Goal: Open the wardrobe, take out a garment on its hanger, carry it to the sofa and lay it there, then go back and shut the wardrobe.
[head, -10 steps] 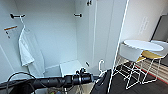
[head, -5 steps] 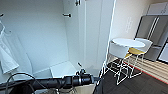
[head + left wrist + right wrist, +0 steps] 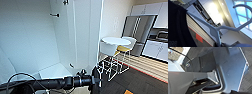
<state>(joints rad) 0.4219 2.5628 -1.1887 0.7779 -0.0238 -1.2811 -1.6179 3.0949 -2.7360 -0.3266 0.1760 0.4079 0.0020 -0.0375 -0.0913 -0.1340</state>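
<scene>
Head view swung rightward since a second ago, off the open wardrobe (image 3: 82, 37); judged as turning away, load taken out. Low before the wardrobe: left end effector (image 3: 96, 80) clenched on the hanger (image 3: 100, 73), garment (image 3: 93, 87) draped beneath. Right of the wardrobe: round worktop (image 3: 116, 41) and stools (image 3: 108, 48), crowding that side.

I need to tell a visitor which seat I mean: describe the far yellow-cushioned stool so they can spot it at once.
Right of the open white wardrobe stands a round white table. The stool is tucked under its far side; like the white-backed one nearer, its seat is yellow.
</scene>
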